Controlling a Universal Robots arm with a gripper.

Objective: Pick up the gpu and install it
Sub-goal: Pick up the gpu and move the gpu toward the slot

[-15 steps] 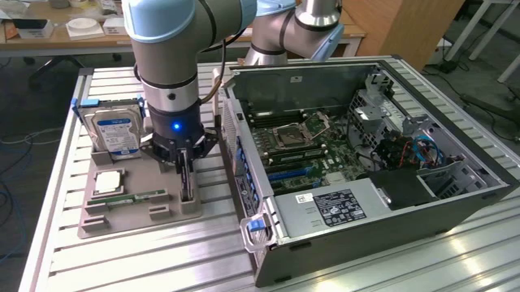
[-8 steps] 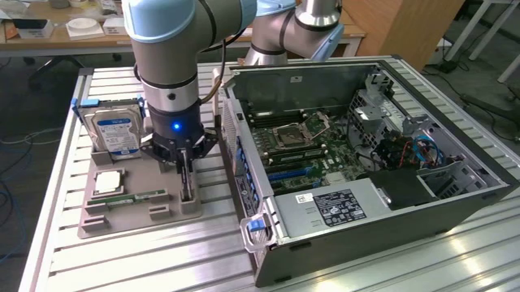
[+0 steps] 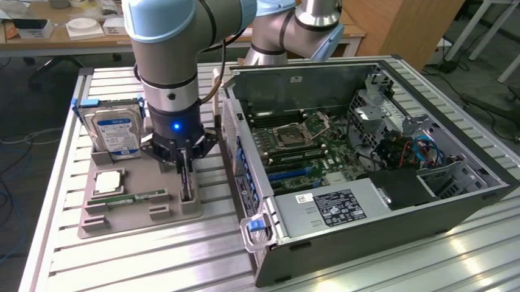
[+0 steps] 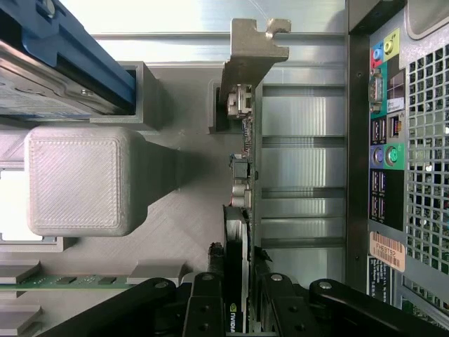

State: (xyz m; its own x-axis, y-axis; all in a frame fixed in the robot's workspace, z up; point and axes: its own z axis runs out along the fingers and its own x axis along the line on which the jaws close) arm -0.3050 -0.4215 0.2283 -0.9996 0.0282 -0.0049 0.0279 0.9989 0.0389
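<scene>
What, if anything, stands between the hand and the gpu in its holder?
Nothing visible does: the hand grips the gpu by both faces, with the card standing on edge in the grey holder.

The arm [image 3: 167, 55] stands nearly upright, its silver wrist [image 3: 172, 103] pointing straight down, with a blue light lit on the wrist's dark lower end. The black gripper [image 3: 187, 173] hangs below it, tips downward. In the wrist view its two fingers [image 4: 207, 295] sit close together, one pressed against each face of the thin gpu [image 4: 242, 175], which runs on beyond the fingertips.
</scene>
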